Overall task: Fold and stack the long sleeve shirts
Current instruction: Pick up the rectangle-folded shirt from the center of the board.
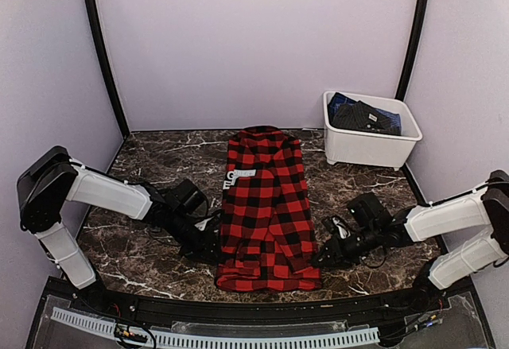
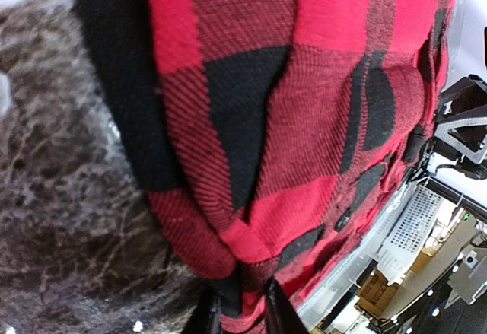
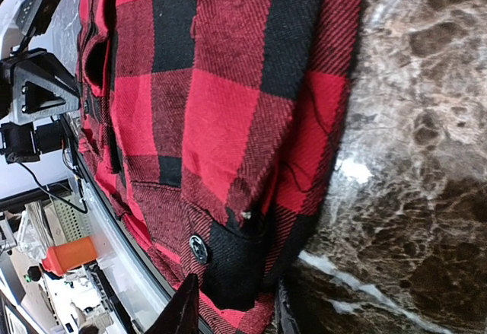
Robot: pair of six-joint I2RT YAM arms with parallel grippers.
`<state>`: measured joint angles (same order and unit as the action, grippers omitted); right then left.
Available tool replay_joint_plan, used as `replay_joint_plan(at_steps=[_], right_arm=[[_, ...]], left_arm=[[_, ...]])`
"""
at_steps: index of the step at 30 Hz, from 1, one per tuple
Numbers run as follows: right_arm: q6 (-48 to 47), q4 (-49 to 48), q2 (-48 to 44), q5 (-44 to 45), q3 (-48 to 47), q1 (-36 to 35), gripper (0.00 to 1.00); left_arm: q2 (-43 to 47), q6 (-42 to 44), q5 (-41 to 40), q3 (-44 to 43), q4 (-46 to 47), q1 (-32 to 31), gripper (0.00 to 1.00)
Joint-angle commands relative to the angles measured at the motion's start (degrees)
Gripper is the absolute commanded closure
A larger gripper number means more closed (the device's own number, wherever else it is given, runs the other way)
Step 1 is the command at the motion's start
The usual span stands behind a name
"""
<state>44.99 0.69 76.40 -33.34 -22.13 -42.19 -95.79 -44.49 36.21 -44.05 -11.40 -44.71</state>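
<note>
One long sleeve shirt (image 1: 266, 206), red-and-black check flannel, lies lengthwise on the marble table (image 1: 151, 158), its white neck label toward the far end. My left gripper (image 1: 213, 244) sits at the shirt's near left edge. In the left wrist view the cloth (image 2: 304, 121) bunches into a fold between the left gripper's (image 2: 240, 315) fingers, which are closing on it. My right gripper (image 1: 320, 257) is at the near right corner. In the right wrist view its jaws (image 3: 232, 311) stand apart, one finger over the shirt's hem (image 3: 228, 106), the other over bare marble, with the black hem corner between them.
A white plastic tub (image 1: 366, 149) at the back right holds dark folded clothes (image 1: 362, 116). Pale walls close in the back and both sides. The table's front edge with a black rail runs just in front of the shirt's near hem.
</note>
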Motion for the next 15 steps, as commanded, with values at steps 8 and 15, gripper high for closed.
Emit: replay_joint_plan(at_steps=[8,15], right_arm=[[1.8,-4.2,1.4,-0.8,0.1,-0.8,0.81],[1.7,-2.6,0.1,-0.5,-2.6,-0.7,1.00]], left_arm=[[-0.3,-2.1,1.6,1.6,1.2,-0.5,0.98],[2.5,-2.4,2.6,0.7,1.4,-0.4,1.00]])
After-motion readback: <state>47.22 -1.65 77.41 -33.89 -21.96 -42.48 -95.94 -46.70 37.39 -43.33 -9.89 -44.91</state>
